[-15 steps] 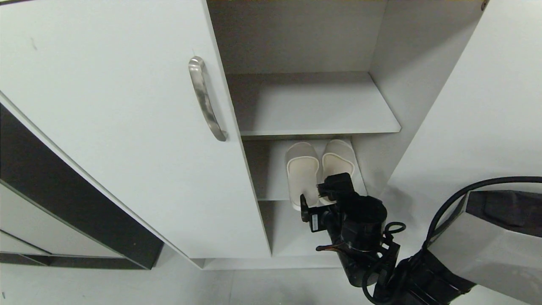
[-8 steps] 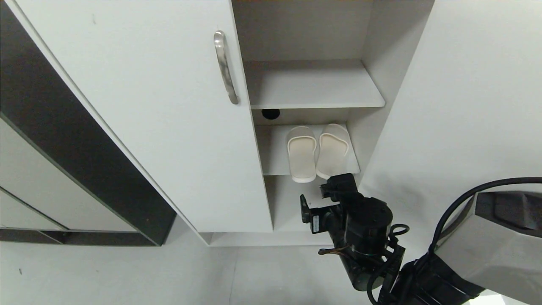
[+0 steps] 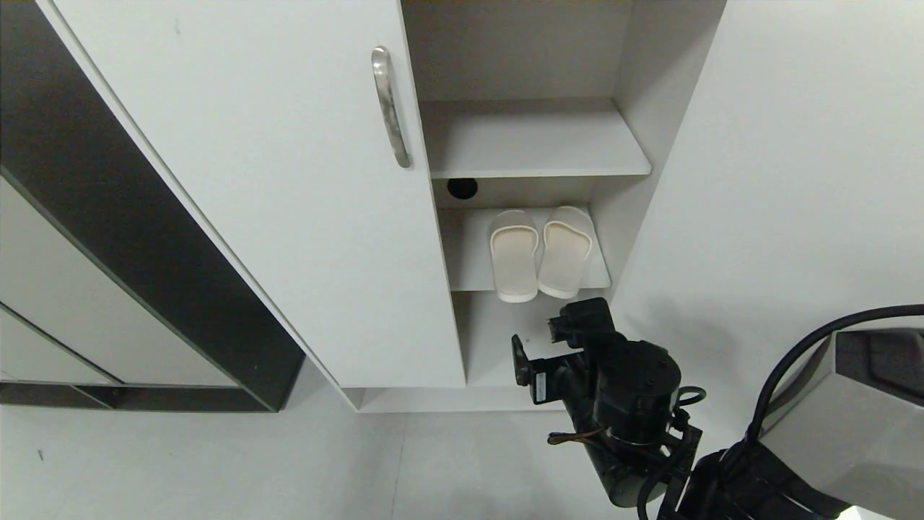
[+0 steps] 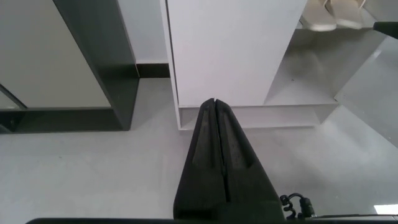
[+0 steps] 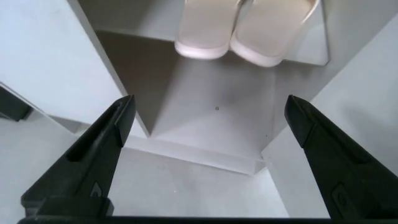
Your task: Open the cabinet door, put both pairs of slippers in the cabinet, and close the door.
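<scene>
Our right gripper hangs wide open before the open white cabinet, where we see a pair of cream slippers side by side on its middle shelf

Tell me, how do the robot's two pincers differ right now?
The left pincer is shut, its fingers pressed together; the right pincer is wide open. The left pincer faces the closed cabinet door; the right pincer faces the open compartment under the shelf bearing the slippers. Both are black and hold nothing.
</scene>
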